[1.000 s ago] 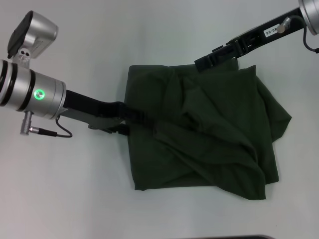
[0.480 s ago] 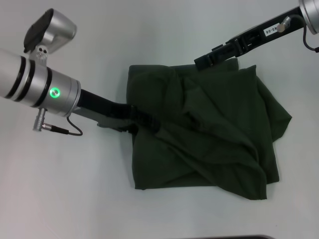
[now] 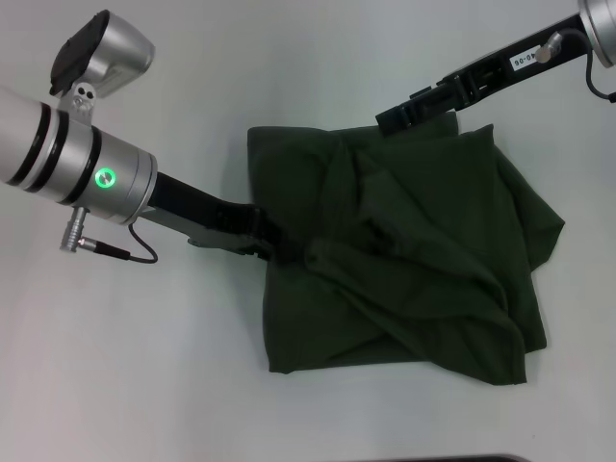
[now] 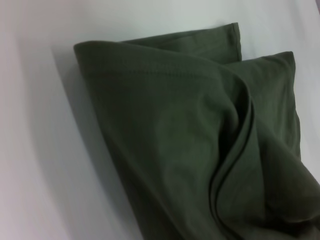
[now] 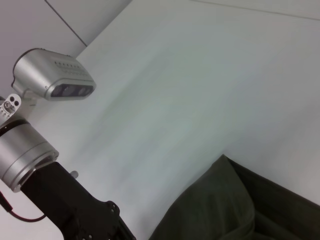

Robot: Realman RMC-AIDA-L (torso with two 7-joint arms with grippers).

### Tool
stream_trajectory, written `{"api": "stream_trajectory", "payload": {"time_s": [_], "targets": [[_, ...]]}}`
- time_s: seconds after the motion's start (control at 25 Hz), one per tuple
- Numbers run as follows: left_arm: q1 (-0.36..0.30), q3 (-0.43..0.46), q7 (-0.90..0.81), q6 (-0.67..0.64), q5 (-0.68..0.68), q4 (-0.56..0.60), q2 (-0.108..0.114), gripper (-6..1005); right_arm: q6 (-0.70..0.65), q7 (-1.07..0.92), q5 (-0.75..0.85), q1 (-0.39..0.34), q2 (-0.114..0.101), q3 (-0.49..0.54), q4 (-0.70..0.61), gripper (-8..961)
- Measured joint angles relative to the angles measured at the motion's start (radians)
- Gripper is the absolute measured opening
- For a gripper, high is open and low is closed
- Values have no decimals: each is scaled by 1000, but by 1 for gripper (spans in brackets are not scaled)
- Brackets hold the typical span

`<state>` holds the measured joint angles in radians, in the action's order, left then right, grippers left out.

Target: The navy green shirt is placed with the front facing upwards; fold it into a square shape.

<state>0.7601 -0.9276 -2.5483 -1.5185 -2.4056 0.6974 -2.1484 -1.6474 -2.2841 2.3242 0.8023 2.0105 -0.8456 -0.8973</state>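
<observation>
Olive-green shirt [image 3: 404,260] rumpled on white table [image 3: 144,366] | left gripper [image 3: 289,248] at shirt's left edge, grip unclear | right gripper [image 3: 390,120] at shirt's far edge, grip unclear

Pale grey-white tabletop [image 3: 318,58] is filling every view, plain and matte, nothing else lying on it. Soft shadows are falling on it. A dark strip [image 3: 452,458] is showing along the near edge in the head view, can't tell what it is. In the right wrist view a thin dark seam line [image 5: 65,22] is running diagonally across the far corner of the pale surface.
</observation>
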Motion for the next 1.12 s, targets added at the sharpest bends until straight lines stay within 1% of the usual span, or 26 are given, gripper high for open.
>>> {"api": "stream_trajectory", "payload": {"time_s": [0.2, 0.32, 0.44, 0.56, 0.76, 0.88, 1.0, 1.12], "targets": [[0, -3, 10, -3, -1, 10, -1, 199, 0, -1, 0, 0, -1, 2, 0, 927], [-5, -4, 10, -15, -1, 24, 9, 60, 0, -1, 0, 0, -1, 3, 2, 927], [-13, -3, 4, -36, -1, 48, 21, 32, 1, -1, 0, -1, -1, 8, 7, 927], [-20, -2, 3, -57, -2, 69, 27, 3, 2, -3, 0, -2, -1, 17, 10, 927], [-29, 5, -10, -60, -44, 91, 40, 20, 2, -11, 0, -2, -2, 21, 11, 927], [-48, 9, -26, -57, -56, 116, 61, 31, 3, -16, 0, -2, -3, 27, 11, 927], [-66, 13, -40, -59, -59, 132, 86, 41, 4, -22, 0, -2, -3, 31, 11, 928], [-77, 34, -43, -64, -70, 135, 99, 52, 5, -24, 0, -2, -3, 39, 11, 928]]}}
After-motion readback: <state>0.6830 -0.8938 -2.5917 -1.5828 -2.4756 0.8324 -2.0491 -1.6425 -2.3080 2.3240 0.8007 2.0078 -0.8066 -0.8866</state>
